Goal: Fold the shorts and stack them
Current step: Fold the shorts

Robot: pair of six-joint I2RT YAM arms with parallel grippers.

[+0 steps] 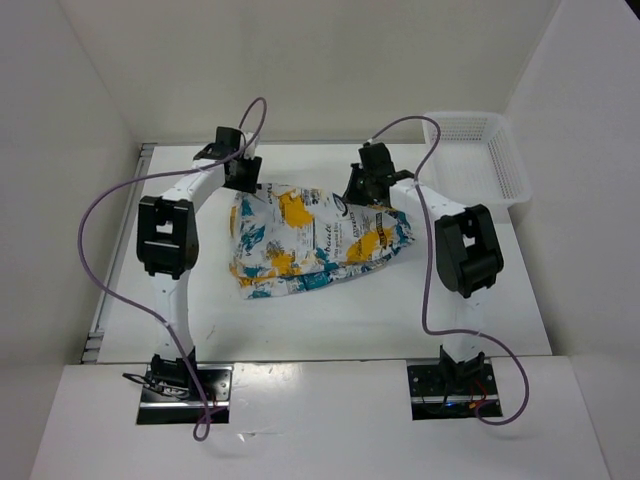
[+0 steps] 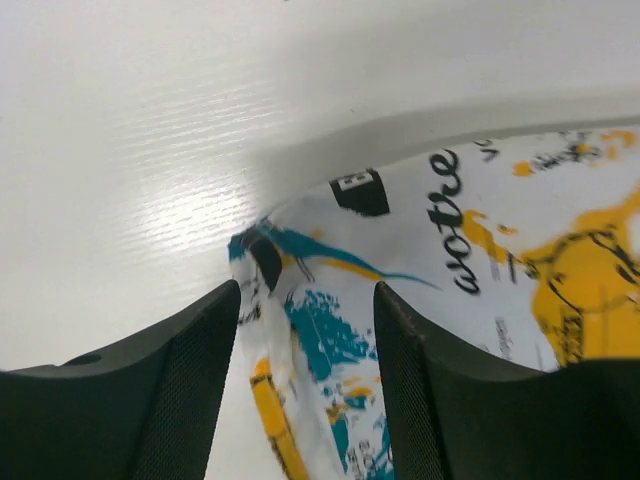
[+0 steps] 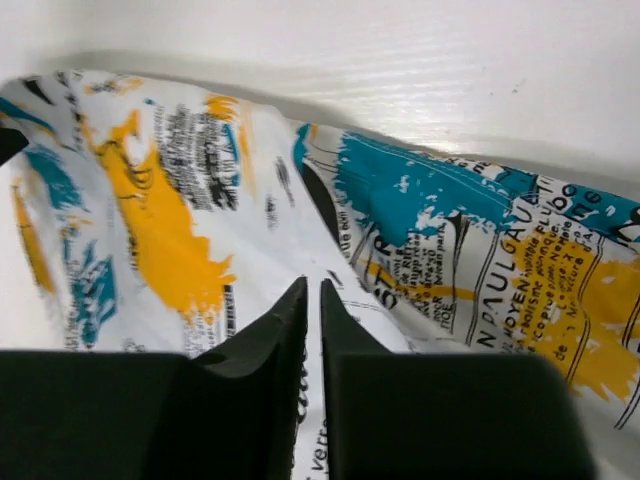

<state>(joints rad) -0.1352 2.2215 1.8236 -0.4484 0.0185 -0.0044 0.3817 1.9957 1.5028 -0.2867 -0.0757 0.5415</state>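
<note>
The shorts (image 1: 310,240), white with a teal, yellow-orange and black print, lie crumpled in the middle of the table. My left gripper (image 1: 247,183) is at their far left corner. In the left wrist view it (image 2: 305,300) is open, with the edge of the shorts (image 2: 330,330) lying between its fingers (image 2: 195,390). My right gripper (image 1: 364,190) is at the far right edge of the shorts. In the right wrist view it (image 3: 312,290) is shut to a thin slit, holding nothing, above the shorts (image 3: 420,230).
A white plastic mesh basket (image 1: 480,150) stands at the far right corner of the white table (image 1: 330,320). White walls close in the back and both sides. The arm bases sit at the near edge.
</note>
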